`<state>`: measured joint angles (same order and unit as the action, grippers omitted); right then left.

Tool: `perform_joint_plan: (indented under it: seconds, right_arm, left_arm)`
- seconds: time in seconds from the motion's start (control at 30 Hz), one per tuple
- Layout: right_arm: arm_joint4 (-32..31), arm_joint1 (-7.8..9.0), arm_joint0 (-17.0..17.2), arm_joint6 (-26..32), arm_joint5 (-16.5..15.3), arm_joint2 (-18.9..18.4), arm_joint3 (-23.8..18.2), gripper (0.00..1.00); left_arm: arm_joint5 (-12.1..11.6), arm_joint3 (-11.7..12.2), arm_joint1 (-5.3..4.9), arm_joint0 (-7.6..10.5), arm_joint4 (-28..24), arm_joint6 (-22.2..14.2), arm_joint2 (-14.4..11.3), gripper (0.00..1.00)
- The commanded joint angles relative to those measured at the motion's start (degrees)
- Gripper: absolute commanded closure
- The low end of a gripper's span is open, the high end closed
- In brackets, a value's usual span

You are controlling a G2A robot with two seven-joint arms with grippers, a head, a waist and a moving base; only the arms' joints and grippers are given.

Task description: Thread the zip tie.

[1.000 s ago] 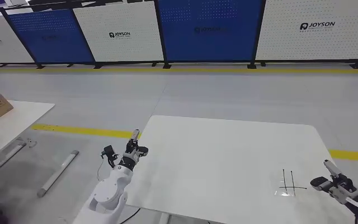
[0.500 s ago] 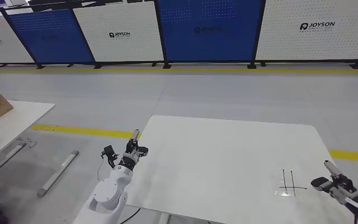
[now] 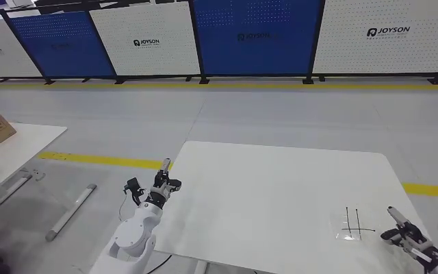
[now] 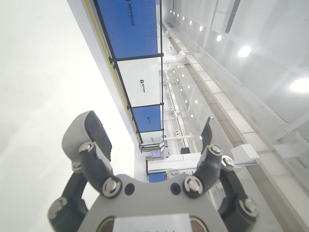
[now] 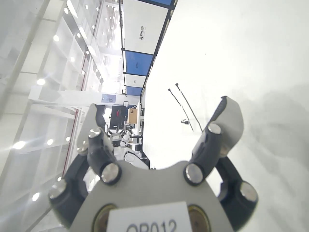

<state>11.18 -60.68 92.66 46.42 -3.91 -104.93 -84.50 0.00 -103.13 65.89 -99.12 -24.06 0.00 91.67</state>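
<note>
R gripper (image 3: 390, 224) wide open, empty, just beside zip ties (image 3: 352, 222) on table (image 3: 274, 198), 2 lying lengthwise away from robot; L gripper (image 3: 170, 175) also wide, well apart.

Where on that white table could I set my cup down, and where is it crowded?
Nearly all of the table is bare, from the left gripper at its edge across to the zip ties. The far half is free too. Only the near corner is busy: the zip ties lie there, with the open right gripper beside them.
</note>
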Motion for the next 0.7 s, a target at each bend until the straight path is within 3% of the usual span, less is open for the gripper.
perform_joint_plan:
  seconds: [0.0,0.4,0.67]
  right_arm:
    - [0.2,0.00,-0.1,0.1,-0.2,0.1,0.1,0.00]
    - [0.2,0.00,-0.1,0.1,-0.2,0.1,0.1,0.00]
    - [4.2,0.30,2.5,4.5,-8.3,-2.7,0.8,0.00]
  left_arm:
    - [0.0,0.0,0.00,0.00,0.0,0.0,0.0,0.00]
    - [0.0,0.0,0.00,0.00,0.0,0.0,0.0,0.00]
    - [0.0,0.0,0.00,0.00,0.0,0.0,0.0,0.00]
